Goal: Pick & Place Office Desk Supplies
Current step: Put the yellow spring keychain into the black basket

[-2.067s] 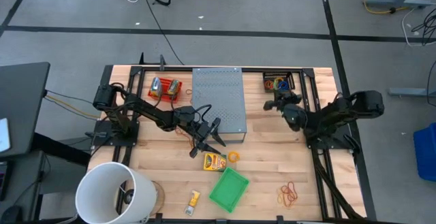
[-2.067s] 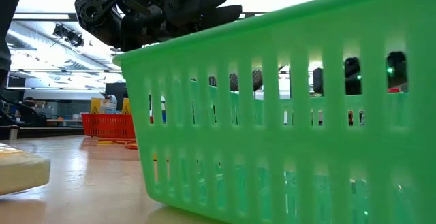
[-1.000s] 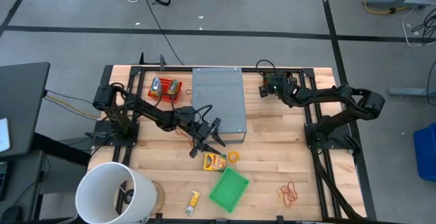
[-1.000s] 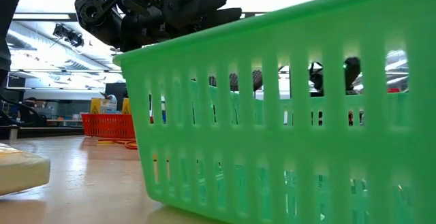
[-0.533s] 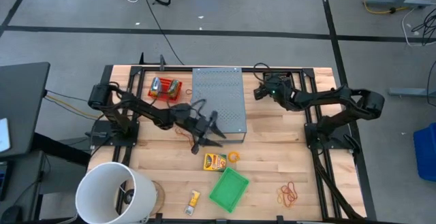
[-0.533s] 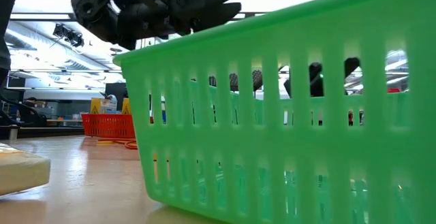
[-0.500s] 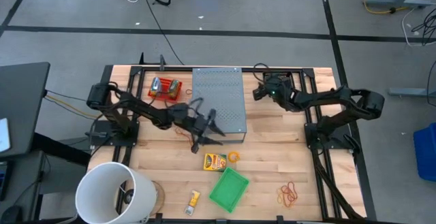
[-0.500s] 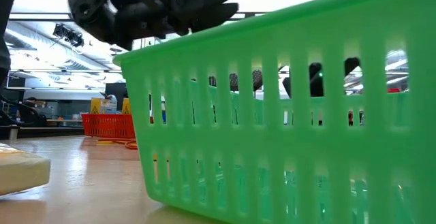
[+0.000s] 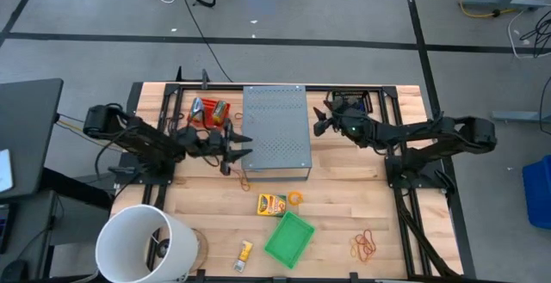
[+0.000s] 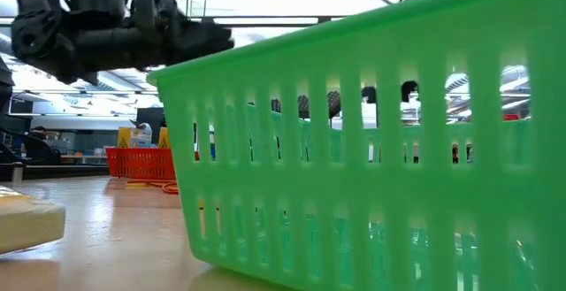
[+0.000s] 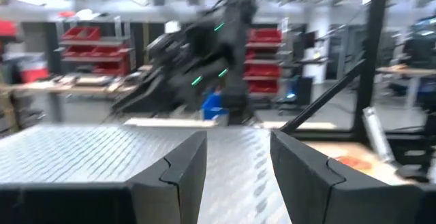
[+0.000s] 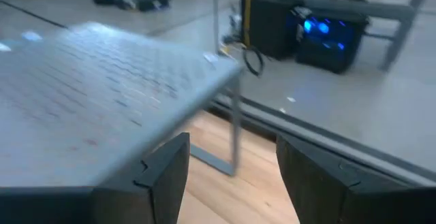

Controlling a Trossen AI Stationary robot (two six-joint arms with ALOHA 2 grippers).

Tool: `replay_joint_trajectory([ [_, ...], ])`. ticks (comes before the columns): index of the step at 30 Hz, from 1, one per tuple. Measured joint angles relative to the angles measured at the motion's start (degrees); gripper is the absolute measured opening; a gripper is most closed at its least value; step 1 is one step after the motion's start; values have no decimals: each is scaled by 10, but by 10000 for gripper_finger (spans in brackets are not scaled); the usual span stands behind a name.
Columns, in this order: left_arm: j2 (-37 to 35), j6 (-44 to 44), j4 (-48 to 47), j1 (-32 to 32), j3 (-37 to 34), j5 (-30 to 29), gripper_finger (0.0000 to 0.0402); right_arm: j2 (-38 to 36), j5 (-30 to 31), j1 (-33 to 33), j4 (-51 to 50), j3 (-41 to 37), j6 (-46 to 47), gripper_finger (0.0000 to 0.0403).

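My left gripper (image 9: 242, 145) stands open and level at the left side of the grey perforated box (image 9: 275, 132), with nothing between its fingers (image 11: 184, 166). My right gripper (image 9: 318, 123) hovers open by the box's right edge, also with nothing in it (image 12: 231, 146). On the table in front of the box lie a yellow-orange packet (image 9: 271, 203) and an orange rubber band (image 9: 295, 198). An orange loop (image 9: 244, 178) lies nearer the left gripper. More rubber bands (image 9: 366, 245) lie near the front right. A small packet (image 9: 244, 251) lies by the front edge.
A green basket (image 9: 289, 238) stands near the front edge and fills the low view (image 10: 371, 149). A white bucket (image 9: 142, 244) lies at the front left. A red tray (image 9: 209, 113) sits left of the box, a black tray (image 9: 351, 104) right of it.
My left gripper has drawn back from the box's near corner toward the table's left edge and tipped up to level. My right gripper has left the black tray at the far right and gone toward the box, a little higher than before.
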Motion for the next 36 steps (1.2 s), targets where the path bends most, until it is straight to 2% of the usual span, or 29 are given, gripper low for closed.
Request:
replay_joint_trajectory([
  [10, -7, -23, -14, 2, -74, -90, 168, -91, 84, 118, 6, 0, -74, 226],
  [15, -7, -20, -4, 2, -88, -111, 168, -130, 133, 186, 12, 0, -110, 226],
  [20, -6, -9, 8, -2, -88, -107, 168, -150, 154, 257, 28, 0, -137, 226],
  [30, -6, 11, 4, -10, -88, -113, 168, -147, 140, 411, 32, 0, -147, 226],
  [36, -4, 25, 24, -23, -90, -43, 168, -147, 141, 485, 34, 0, -143, 226],
])
